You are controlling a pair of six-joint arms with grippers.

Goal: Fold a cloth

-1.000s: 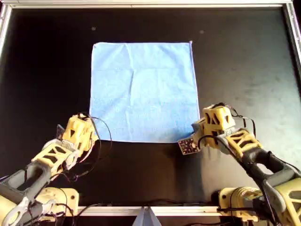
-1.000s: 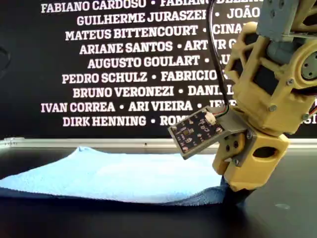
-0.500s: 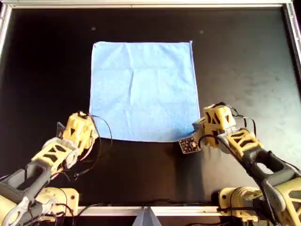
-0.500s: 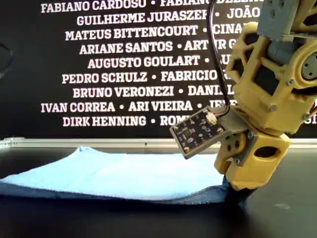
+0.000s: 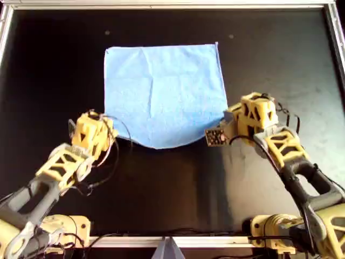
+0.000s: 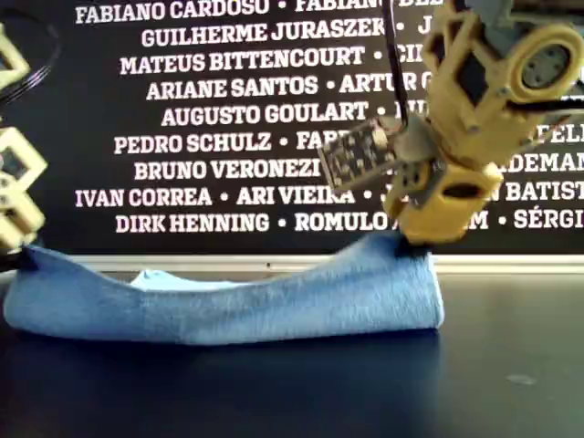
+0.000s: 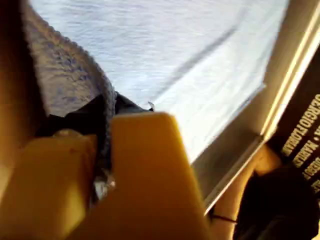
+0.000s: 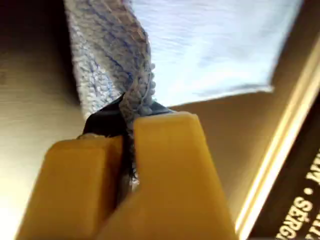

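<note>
A black table (image 5: 280, 65) with a metal rim fills the overhead view, and behind it, in the exterior view, stands a dark wall (image 6: 219, 119) printed with white names. The cloth (image 5: 164, 89), light blue and faintly creased, lies on the middle of the table with its far edge flat near the far rim. Its two near corners are lifted off the surface, so the near edge sags in a curve between them; in the exterior view the fabric (image 6: 274, 297) rises at both ends and dips in the middle.

The left gripper (image 7: 107, 150) is clenched on one near corner of the cloth, a thin fold of fabric pinched between its yellow fingers (image 7: 150, 170). The right gripper (image 8: 129, 145) is likewise clamped on the other near corner, the hem bunched between its fingers (image 8: 170, 165). In the overhead view the two grippers sit at opposite near corners of the cloth, left gripper (image 5: 92, 132) and right gripper (image 5: 249, 116), each touching it.
</note>
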